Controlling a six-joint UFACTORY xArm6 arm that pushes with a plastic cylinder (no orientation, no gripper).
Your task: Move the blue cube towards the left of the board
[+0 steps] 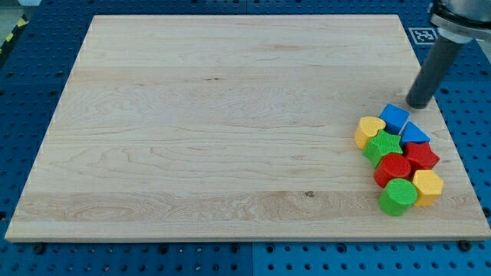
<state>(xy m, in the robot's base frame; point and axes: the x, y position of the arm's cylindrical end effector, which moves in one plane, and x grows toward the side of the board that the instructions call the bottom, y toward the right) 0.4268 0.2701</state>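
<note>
Pale wooden board (230,123) fills most of the view, lying on a blue perforated table (31,261), with a black-and-white marker tag (422,34) just off the board's top right corner.

All the blocks sit bunched together near the board's right edge, toward the view's bottom. At the top of the bunch is the blue cube (394,118). Just to its lower right lies a blue triangle (415,133), and to its lower left a yellow heart (370,131). Below these come a green star (384,146), a red star (421,156), a red block (393,168) whose shape I cannot make out, a yellow hexagon (427,187) and a green cylinder (398,197) at the bottom. The blocks touch or nearly touch one another.

My tip (420,104) stands on the board just to the upper right of the blue cube, very near it but with a thin gap showing, so they are not touching. The rod slants up toward the view's top right corner. It has no jaws, so there is nothing to be open or closed. The cube therefore lies to the tip's lower left, far over on the right side of the board.
</note>
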